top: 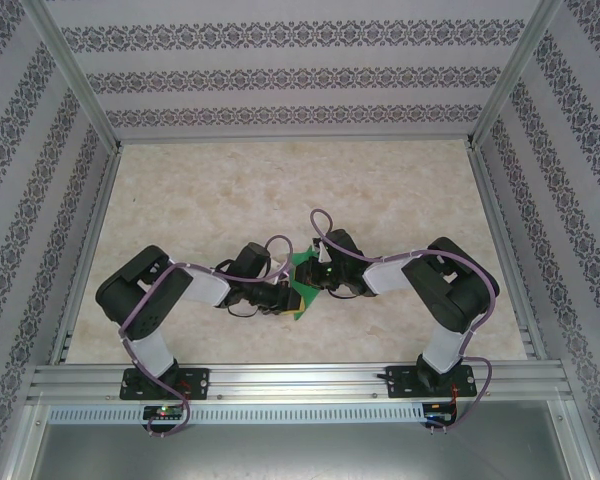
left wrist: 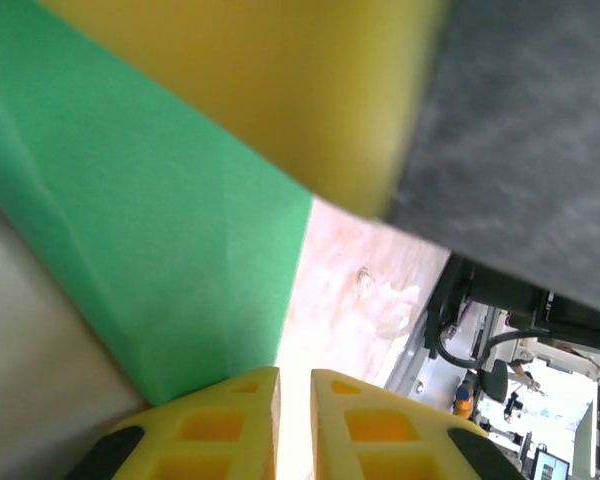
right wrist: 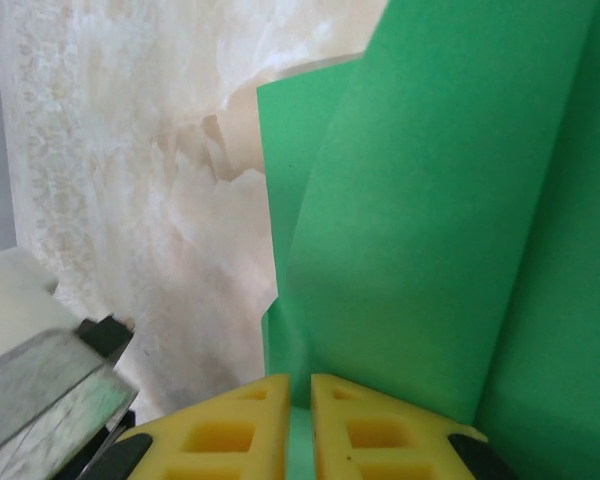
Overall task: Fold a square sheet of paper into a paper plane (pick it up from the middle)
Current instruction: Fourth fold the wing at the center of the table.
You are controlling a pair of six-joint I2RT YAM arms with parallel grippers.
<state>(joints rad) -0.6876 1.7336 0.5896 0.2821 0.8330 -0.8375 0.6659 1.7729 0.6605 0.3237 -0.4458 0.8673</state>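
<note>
Green, the square sheet of paper (top: 301, 267) sits where the two hands meet. From the right gripper (right wrist: 300, 385) the sheet, already partly folded, runs straight ahead and off to its right, creases leading away from it; a strip of green shows in the slit between the yellow fingers (right wrist: 350, 430), so this hand pinches it at the near edge. From the left gripper (left wrist: 293, 378) the sheet lies ahead and to its left, one corner ending just at the left fingertip (left wrist: 250, 385). Those fingers stand almost together with only light in the gap; closed or parting, I cannot tell. I judge the right hand the holder, so the next crease would fall to the left
</note>
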